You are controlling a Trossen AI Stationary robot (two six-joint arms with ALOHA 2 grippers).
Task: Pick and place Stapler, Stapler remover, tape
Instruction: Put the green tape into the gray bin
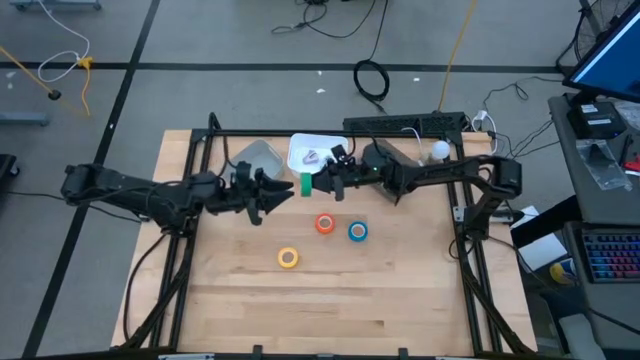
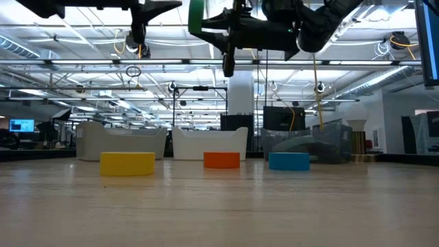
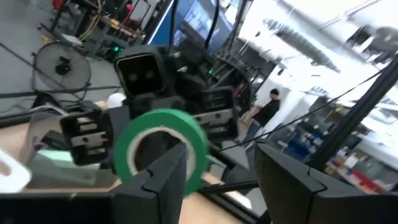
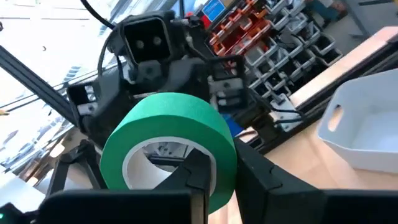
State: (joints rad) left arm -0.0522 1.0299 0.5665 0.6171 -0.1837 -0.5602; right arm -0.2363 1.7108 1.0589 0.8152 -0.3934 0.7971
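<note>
The right end effector (image 1: pixel 312 184) is clamping the green ring-shaped tape roll (image 1: pixel 305 185) aloft; the left end effector (image 1: pixel 283 193), half-open and empty, is facing it; the yellow (image 1: pixel 288 257), red-orange (image 1: pixel 325 224) and blue (image 1: pixel 358 232) tape rolls are waiting on the wooden counter (image 1: pixel 400 290).

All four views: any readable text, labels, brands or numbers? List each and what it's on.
No text can be read in any view.
Green tape roll in the right gripper: no print visible.
Yellow, red-orange, blue rolls: plain sides.
Monitor by the table: too blurred to read.
</note>
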